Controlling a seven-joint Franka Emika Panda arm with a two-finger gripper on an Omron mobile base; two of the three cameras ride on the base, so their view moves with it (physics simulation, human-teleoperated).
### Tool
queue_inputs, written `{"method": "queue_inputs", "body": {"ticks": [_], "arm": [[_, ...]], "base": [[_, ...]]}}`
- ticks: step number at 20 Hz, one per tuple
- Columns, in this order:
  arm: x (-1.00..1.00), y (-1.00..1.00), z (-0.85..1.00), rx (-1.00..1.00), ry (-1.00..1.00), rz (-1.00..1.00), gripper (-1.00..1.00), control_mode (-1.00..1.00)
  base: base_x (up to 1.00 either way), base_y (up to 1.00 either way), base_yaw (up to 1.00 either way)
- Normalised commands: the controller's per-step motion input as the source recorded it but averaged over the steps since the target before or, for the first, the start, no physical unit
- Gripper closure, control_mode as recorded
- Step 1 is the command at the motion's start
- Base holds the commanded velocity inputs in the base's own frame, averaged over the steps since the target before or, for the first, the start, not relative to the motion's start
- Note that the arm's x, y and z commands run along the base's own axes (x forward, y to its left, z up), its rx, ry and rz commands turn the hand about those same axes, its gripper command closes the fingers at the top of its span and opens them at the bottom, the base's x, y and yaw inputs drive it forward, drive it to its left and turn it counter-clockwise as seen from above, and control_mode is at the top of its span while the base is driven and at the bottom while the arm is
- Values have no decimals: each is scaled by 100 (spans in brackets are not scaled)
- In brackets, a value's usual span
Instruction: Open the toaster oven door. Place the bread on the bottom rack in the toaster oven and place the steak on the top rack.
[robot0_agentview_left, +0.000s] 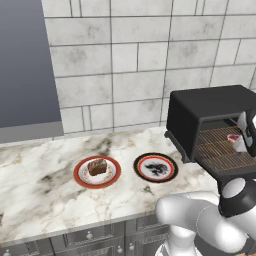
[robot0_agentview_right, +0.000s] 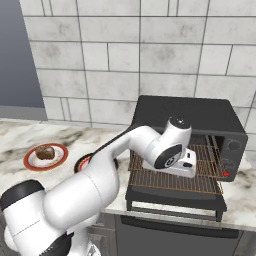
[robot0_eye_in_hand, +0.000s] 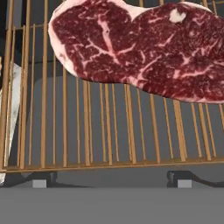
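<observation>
Steak (robot0_eye_in_hand: 140, 52) lies on top rack (robot0_eye_in_hand: 109, 131); gripper (robot0_agentview_right: 172, 167) spread wide, empty. Next: fetch bread (robot0_agentview_left: 97, 166) from left plate (robot0_agentview_left: 80, 175).

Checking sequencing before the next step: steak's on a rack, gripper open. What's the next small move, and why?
Probably back the open gripper straight out of the toaster oven. The steak already lies flat on a wire rack, released, while the bread sits on its red-rimmed plate on the counter. Which rack holds the steak I can't tell for sure.
</observation>
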Motion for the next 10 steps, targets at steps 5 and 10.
{"method": "queue_inputs", "body": {"ticks": [5, 10], "arm": [[10, -5, -1, 0, 0, 3, -100, -100], [3, -3, -9, 0, -1, 2, -100, -100]], "base": [[0, 0, 0], [0, 0, 0]]}}
